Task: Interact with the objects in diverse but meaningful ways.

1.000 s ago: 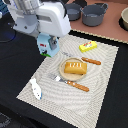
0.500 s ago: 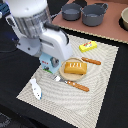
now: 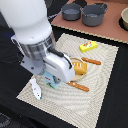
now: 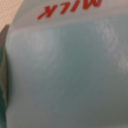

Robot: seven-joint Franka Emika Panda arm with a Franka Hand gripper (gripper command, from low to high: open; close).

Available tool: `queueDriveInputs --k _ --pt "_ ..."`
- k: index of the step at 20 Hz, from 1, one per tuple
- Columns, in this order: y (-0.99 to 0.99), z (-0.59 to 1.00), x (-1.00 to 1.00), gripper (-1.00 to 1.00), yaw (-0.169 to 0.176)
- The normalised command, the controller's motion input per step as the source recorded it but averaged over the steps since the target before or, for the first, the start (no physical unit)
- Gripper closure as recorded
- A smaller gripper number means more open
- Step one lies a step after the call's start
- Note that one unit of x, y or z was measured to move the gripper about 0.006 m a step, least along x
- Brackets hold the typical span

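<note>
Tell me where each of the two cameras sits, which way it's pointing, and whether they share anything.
Exterior view: off the arm, raised, looking down on the woven mat with the bread loaf and yellow packet; the robot's arm fills its left.
Wrist view: on the wrist, pressed up against the milk carton, red MILK lettering visible; none of the robot's body shows clearly.
Shared: only the milk carton, barely seen under the arm in the exterior view.

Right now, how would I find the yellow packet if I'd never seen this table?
Start at the pale striped mat in the middle of the dark table. Look along its edge nearest the two grey pots: the yellow packet lies there, just beyond the tan plate. It is the only bright yellow, boxy thing, with red marks on top.
</note>
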Motion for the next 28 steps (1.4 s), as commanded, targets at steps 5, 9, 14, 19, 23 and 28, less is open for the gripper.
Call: queueDriveInputs --k 5,9,14,19,23,28 --pt "-0.42 0.04 0.58 1.00 -0.090" --pt "-0.37 0.09 0.68 1.00 -0.115" --pt "-0.36 0.06 0.67 1.00 -0.111" --pt "-0.40 0.07 0.62 -1.00 -0.111" --pt "-0.30 0.39 0.44 -1.00 -0.101" --pt "0.01 0.99 0.09 -1.00 -0.063"
